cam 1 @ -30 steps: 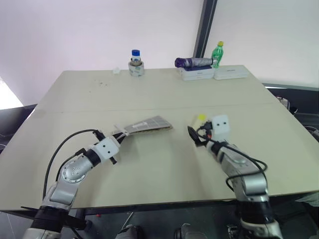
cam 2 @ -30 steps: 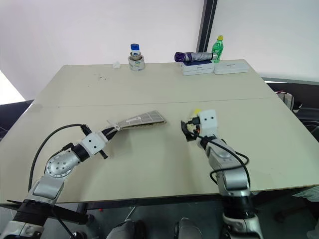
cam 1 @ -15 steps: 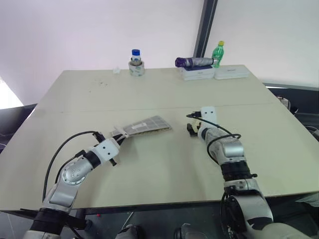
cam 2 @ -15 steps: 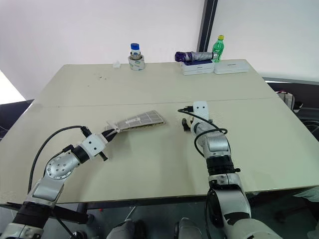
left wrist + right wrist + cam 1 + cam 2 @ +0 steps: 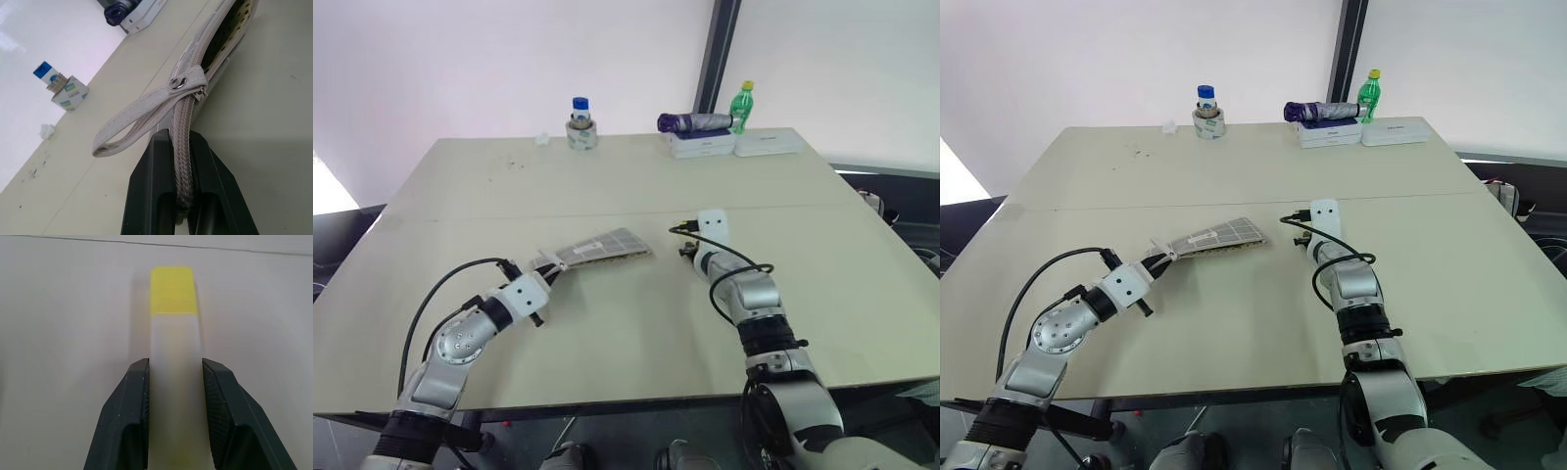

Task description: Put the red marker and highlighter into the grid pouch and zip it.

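Highlighter (image 5: 173,357) between right tool (image 5: 174,396) fingers

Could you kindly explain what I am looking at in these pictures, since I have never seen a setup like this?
This is a humanoid robot with two arms, each ending in a two-fingered black gripper. The two wide pictures come from cameras in its head, looking down at a table. The two close-ups come from cameras on its wrists. The left gripper is shut on the zipper edge of the grid pouch. The right gripper has its fingers on either side of the highlighter, which lies on the table. Bottles and boxes stand at the far edge.
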